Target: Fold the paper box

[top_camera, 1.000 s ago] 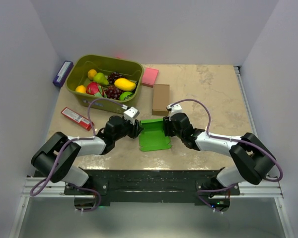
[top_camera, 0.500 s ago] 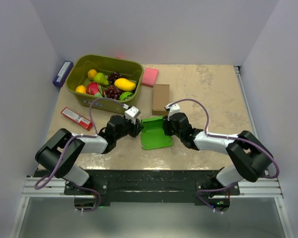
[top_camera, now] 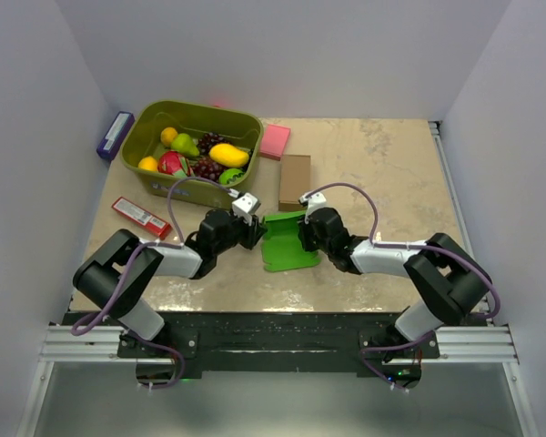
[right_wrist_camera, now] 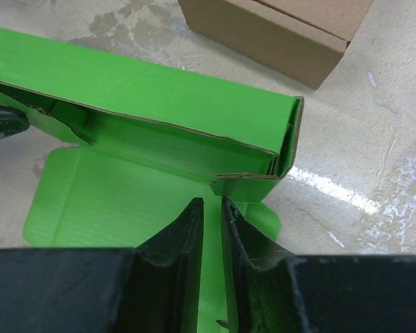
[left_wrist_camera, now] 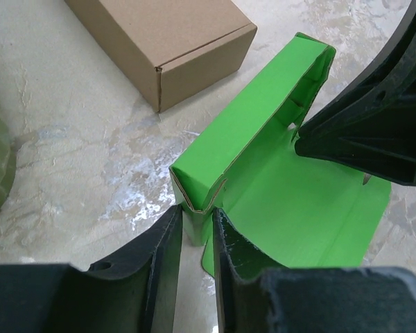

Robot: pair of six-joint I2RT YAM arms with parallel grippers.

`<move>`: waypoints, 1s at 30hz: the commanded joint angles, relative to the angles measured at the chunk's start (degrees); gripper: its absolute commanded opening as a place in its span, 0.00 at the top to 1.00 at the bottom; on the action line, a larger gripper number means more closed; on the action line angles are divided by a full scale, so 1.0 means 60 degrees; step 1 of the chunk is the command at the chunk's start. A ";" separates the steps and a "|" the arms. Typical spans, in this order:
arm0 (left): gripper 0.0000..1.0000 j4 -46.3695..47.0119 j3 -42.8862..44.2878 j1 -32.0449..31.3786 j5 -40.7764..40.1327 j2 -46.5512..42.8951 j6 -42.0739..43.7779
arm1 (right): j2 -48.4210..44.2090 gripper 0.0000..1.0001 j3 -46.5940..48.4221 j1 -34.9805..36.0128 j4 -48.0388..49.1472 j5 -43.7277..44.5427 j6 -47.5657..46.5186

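The paper box [top_camera: 287, 244] lies just beside the brown cardboard box [top_camera: 295, 180], on the side nearer the arms. The left claw [left_wrist_camera: 196, 229] pinches its raised corner. The right claw [right_wrist_camera: 211, 215] is narrowed at the opposite corner, and I cannot tell if it grips.

Top camera looks down from behind; wrist cameras, close in, face the paper box [left_wrist_camera: 298, 201] from opposite sides

Bright green paper box [top_camera: 289, 250] lies part-folded, 1 long wall apparently upright.
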 commanded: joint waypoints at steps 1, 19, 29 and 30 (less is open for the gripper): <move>0.73 0.0722 0.0367 -0.0087 -0.0055 0.0122 0.0052 | 0.0007 0.80 0.0385 0.0019 0.0524 -0.0177 -0.0095; 0.41 -0.0025 0.0002 -0.0058 0.0282 -0.0522 0.0199 | -0.2396 0.26 0.2199 0.0752 -0.3958 0.0643 -0.0825; 0.35 -0.0274 -0.0614 0.0468 0.0428 -0.0931 -0.0210 | -0.0448 0.27 0.3095 0.0752 -0.3226 0.1244 -0.3871; 0.36 -0.0245 -0.0774 0.0542 0.0574 -0.1005 -0.0270 | -0.0389 0.27 0.3051 0.0737 -0.2965 0.1331 -0.4034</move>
